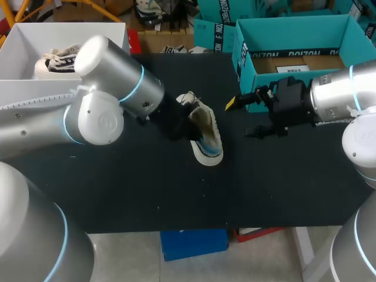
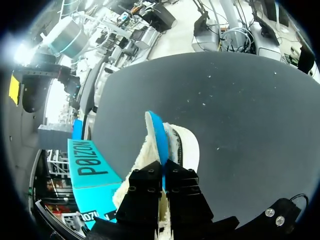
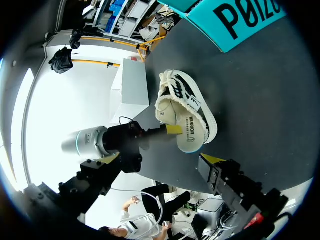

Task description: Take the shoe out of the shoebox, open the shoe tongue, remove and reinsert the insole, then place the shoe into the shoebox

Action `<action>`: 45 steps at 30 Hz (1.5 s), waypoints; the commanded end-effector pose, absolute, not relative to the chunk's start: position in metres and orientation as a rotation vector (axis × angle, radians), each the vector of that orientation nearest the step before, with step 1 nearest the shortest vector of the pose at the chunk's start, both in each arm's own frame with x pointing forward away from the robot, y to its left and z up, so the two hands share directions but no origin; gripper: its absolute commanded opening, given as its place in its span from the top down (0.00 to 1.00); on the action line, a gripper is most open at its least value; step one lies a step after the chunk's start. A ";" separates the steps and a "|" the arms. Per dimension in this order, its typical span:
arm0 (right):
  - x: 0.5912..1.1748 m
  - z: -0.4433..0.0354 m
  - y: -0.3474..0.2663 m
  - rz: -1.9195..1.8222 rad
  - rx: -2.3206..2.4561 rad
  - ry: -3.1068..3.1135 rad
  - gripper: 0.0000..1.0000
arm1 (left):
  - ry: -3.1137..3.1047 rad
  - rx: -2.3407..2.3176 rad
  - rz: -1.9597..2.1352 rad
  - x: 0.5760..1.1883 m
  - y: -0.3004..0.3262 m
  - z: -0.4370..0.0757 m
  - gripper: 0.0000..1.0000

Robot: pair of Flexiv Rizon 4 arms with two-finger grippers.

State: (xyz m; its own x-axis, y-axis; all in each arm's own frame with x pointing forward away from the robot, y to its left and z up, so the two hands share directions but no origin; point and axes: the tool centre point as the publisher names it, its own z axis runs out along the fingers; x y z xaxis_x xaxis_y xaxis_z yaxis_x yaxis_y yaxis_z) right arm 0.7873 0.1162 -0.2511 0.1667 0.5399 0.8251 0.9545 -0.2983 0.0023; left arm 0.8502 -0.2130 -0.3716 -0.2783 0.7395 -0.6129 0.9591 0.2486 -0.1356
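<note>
A cream shoe (image 1: 205,132) with black stripes lies tilted near the middle of the black table (image 1: 147,188); it also shows in the right wrist view (image 3: 187,117). My left gripper (image 2: 163,172) is shut at its heel end. A thin blue strip, the insole (image 2: 157,132), runs out from between the fingers beside the fleecy lining. My right gripper (image 1: 242,119) hangs open, just right of the shoe, with nothing between its fingers; one yellow fingertip (image 3: 212,159) shows. The teal shoebox (image 1: 282,26) stands open at the back right, behind the right gripper.
A white box (image 1: 23,41) at the back left holds another shoe (image 1: 59,59). A second teal box (image 1: 214,29) stands at the back middle. The table's front edge (image 1: 194,228) is near.
</note>
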 end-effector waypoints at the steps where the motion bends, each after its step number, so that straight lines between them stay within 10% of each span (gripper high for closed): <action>1: 0.788 -0.251 0.118 -1.010 -1.916 -1.409 0.00 | 2.106 1.556 -0.614 0.848 -0.212 -0.378 1.00; 26: 0.788 -0.251 0.118 -1.010 -1.916 -1.409 0.00 | 2.078 1.421 -0.523 0.875 -0.213 -0.368 1.00; 29: 0.788 -0.251 0.118 -1.010 -1.916 -1.409 0.00 | 2.090 1.412 -0.610 0.870 -0.215 -0.366 0.44; 30: 0.788 -0.251 0.118 -1.010 -1.916 -1.409 0.00 | 2.100 1.391 -0.638 0.869 -0.215 -0.366 0.00; 45: 0.788 -0.251 0.118 -1.010 -1.916 -1.409 0.00 | 2.128 1.337 -0.742 0.864 -0.212 -0.365 0.00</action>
State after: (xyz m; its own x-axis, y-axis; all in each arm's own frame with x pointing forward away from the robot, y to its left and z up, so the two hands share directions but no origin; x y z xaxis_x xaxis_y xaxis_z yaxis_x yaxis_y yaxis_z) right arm 0.7872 0.1162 -0.2511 0.1667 0.5399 0.8250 0.9545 -0.2983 0.0023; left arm 0.8651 -0.2133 -0.3625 -0.3817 0.6340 -0.6726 0.9141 0.3666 -0.1732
